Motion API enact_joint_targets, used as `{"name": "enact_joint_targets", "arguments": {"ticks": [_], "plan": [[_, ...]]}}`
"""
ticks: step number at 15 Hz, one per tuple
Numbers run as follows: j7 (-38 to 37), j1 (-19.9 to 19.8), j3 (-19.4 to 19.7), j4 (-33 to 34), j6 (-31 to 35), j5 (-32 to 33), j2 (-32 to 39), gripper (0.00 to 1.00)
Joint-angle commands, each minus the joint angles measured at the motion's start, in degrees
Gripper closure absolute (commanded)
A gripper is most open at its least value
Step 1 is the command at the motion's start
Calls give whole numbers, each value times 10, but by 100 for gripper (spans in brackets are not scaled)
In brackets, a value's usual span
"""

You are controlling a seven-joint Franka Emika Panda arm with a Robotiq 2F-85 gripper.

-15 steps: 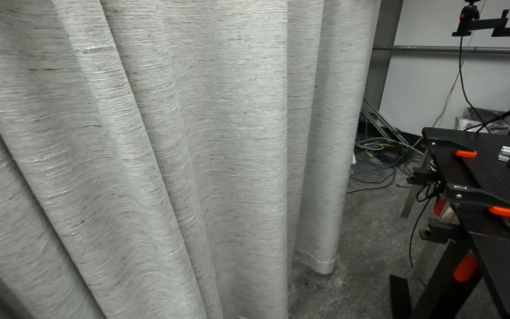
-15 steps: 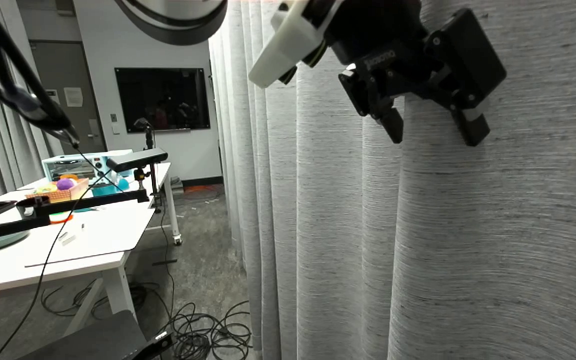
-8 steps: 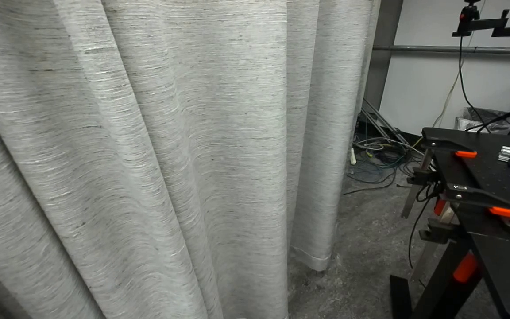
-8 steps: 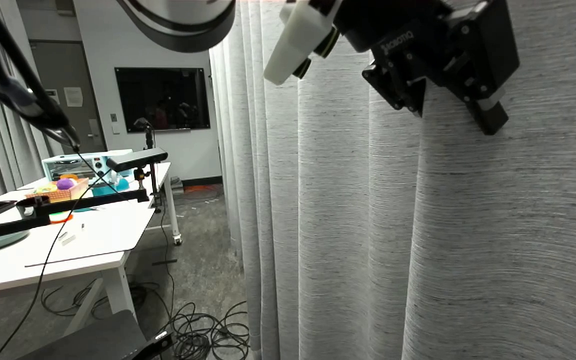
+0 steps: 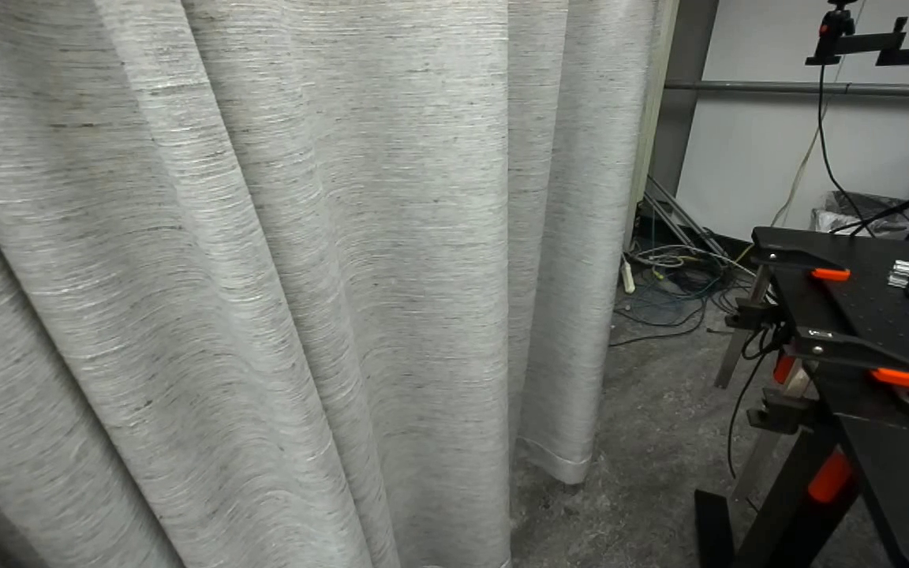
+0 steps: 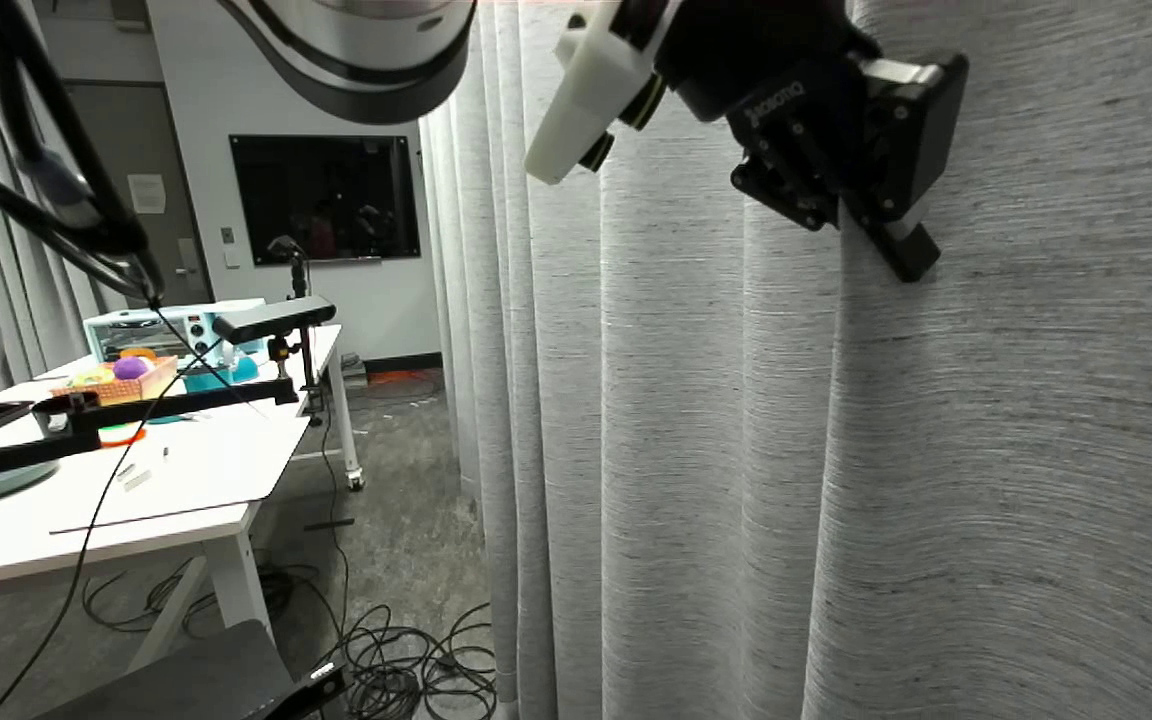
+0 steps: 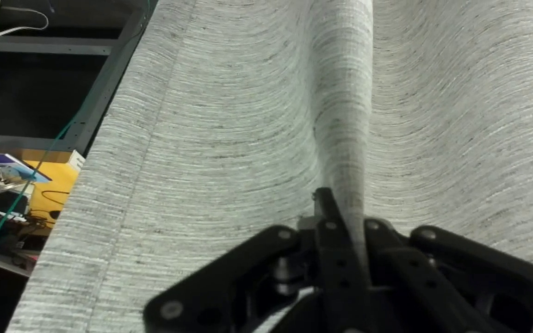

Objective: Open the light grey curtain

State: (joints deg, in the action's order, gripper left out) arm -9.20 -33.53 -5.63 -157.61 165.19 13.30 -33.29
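The light grey curtain (image 5: 423, 276) hangs in deep vertical folds and fills most of an exterior view. It also covers the right half of an exterior view (image 6: 696, 450) and most of the wrist view (image 7: 229, 115). Against the fabric, my gripper (image 6: 868, 238) reaches in from the top with its jaws brought together. In the wrist view the gripper (image 7: 346, 210) pinches a narrow upright fold, which runs down between the fingers. The far fingertip is partly hidden behind that fold. The curtain's side edge slants down at the left of the wrist view.
Beyond the curtain's edge stands a black table (image 5: 857, 347) with orange-handled clamps. Cables (image 5: 683, 268) lie on the floor behind. A white table (image 6: 266, 450) carries a basket (image 6: 126, 380) and a light blue toaster oven (image 6: 176, 330). More cables (image 6: 416, 660) coil on the floor.
The gripper first went right and slightly up along the curtain, then its jaws came together on a fold. The curtain's free edge has shifted left, showing more floor beside it.
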Motion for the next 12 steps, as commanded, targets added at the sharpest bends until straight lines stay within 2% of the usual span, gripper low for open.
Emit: {"name": "enact_joint_targets", "arguments": {"ticks": [1,7,11,12], "plan": [[-16,8,-11,12,23,10,33,100],[-20,48,-40,47,49,7,93,100],[-21,98,-67,73,51,3,122,100],[-13,106,-86,79,56,-11,130,100]]}}
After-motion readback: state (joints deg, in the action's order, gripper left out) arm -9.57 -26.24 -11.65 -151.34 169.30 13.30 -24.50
